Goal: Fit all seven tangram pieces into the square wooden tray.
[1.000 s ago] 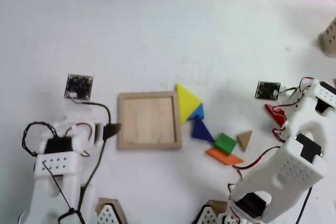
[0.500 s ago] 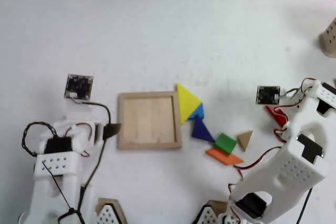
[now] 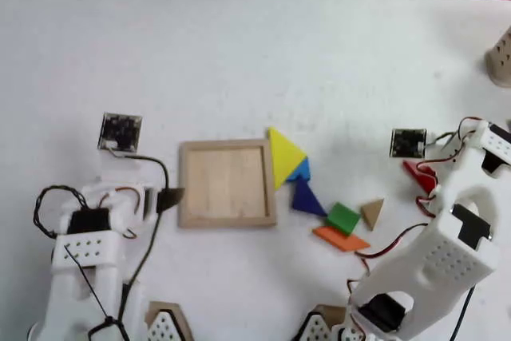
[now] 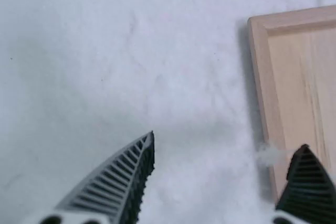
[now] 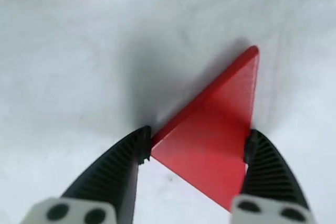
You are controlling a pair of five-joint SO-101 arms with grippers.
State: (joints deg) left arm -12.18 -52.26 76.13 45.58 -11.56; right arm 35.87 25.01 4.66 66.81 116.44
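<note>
The right gripper [image 5: 197,140] has one finger on each side of the red triangle [image 5: 215,124], and both touch it, so it is holding the piece. The red triangle is near the right edge of the tabletop [image 3: 239,53], well apart from the tray [image 3: 227,146].

I think this piece is light, hard and flat. Its painted sides look smooth, so it may slip or turn if the squeeze is weak. A good place to hold it is across two straight sides, near the middle and not at a sharp tip.

The left gripper [image 4: 226,153] is open and holds nothing. It hangs just beside the left rim of the tray, with one finger tip over the rim. The tray has no pieces in it. It lies near the middle of the tabletop, closer to the near edge.

Six more pieces lie between the tray and the red triangle. The yellow triangle [image 3: 283,153] touches the tray's right rim. Next come the light blue triangle [image 3: 301,171], the dark blue triangle [image 3: 305,197], the green square [image 3: 342,218], the orange piece [image 3: 341,238] and the tan triangle [image 3: 372,212].

The tabletop is white and a little bumpy, like a sheet. Past its far edge the room is dark
</note>
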